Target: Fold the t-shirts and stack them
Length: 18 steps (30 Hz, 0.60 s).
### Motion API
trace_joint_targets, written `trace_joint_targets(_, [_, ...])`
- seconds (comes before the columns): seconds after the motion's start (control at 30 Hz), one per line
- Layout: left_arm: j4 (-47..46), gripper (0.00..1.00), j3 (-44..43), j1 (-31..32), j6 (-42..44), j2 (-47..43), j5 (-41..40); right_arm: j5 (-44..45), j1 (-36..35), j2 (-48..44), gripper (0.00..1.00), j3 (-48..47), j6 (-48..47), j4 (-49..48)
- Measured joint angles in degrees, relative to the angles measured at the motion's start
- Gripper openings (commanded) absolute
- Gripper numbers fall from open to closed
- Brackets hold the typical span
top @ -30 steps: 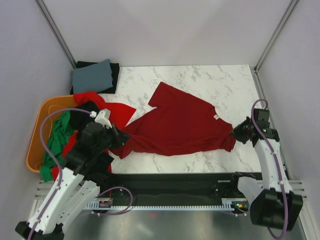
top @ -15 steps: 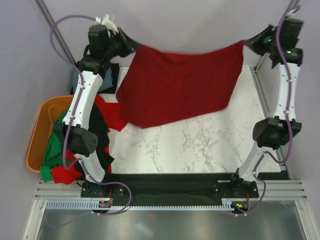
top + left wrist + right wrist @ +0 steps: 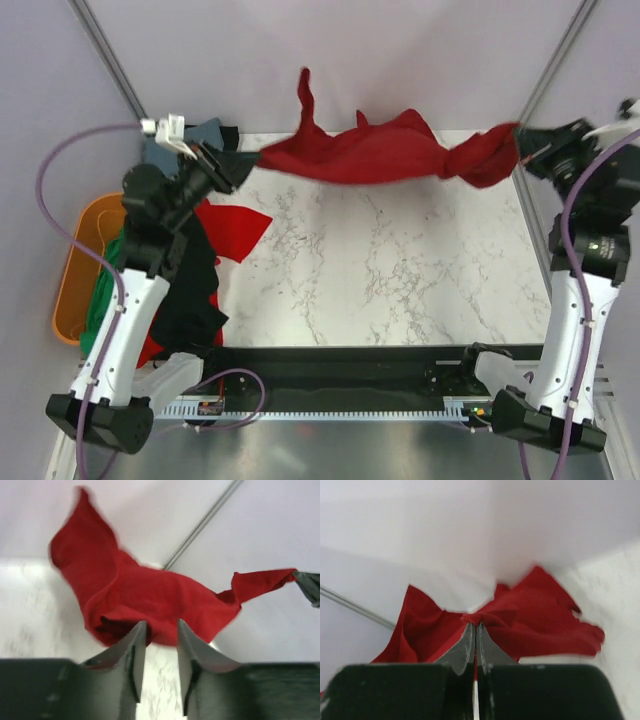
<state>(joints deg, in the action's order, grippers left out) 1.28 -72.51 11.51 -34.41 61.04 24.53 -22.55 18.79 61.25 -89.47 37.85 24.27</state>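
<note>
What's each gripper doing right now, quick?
Left gripper: slightly open, dark red t-shirt just beyond its tips.
Right gripper: closed on that shirt's other end.

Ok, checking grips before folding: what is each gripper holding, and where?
The right gripper pinches the dark red t-shirt by its bunched end. The left gripper, at the other end, has parted jaws; hold unclear.

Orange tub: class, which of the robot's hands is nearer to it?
Left. The left hand hovers near the far end of the tub; the right hand, pinching the dark red shirt, is far off on the opposite, right side.
</note>
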Motion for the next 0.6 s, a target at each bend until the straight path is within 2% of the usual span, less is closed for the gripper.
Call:
trace_joint_targets(0.03, [-0.5, 0.54, 5.9, -0.3, -0.2, -3.0, -0.9, 0.8, -1.1, -2.9, 0.05, 5.8, -0.2, -1.1])
trace_joint_targets(0.07, [-0.7, 0.78, 11.9, -0.4, -0.8, -5.7, -2.1, 2.3, -2.4, -5.3, 0.12, 11.8, -0.2, 0.0])
trace_joint_targets(0.1, [-0.9, 0.87, 18.1, -0.6, -1.8, -8.3, -3.6, 4.6, -3.8, -7.6, 0.48, 17.6, -0.2, 1.6])
trace_joint_targets(0.13, [0.4, 0.94, 23.5, -1.0, -3.3, -10.6, -5.4, 6.6, -5.2, -9.4, 0.66, 22.3, 0.2, 2.4])
trace_joint_targets(0.17, [2.3, 1.0, 29.1, -1.4, -5.4, -12.6, -7.5, 9.1, -6.8, -11.8, 0.8, 27.5, 0.4, 5.2])
trace_joint_targets(0.2, [4.6, 1.0, 34.5, -2.0, -7.7, -14.9, -9.7, 11.9, -8.1, -14.0, 0.92, 31.4, 0.8, 8.7])
trace_joint_targets(0.27, [9.7, 1.0, 43.6, -3.3, -11.6, -20.4, -13.3, 17.0, -9.7, -17.2, 0.95, 35.2, 0.9, 15.1])
trace_joint_targets(0.33, [13.4, 1.0, 48.4, -3.9, -14.0, -25.9, -15.4, 20.7, -9.8, -18.6, 0.96, 35.2, 0.9, 17.8])
trace_joint_targets(0.43, [14.1, 0.99, 47.2, -3.8, -15.0, -28.2, -17.1, 24.1, -9.8, -18.2, 0.96, 32.3, 0.8, 18.5])
trace_joint_targets(0.6, [12.5, 0.86, 39.9, -3.9, -13.6, -19.5, -15.6, 19.5, -9.9, -13.8, 0.94, 30.2, -0.2, 14.2])
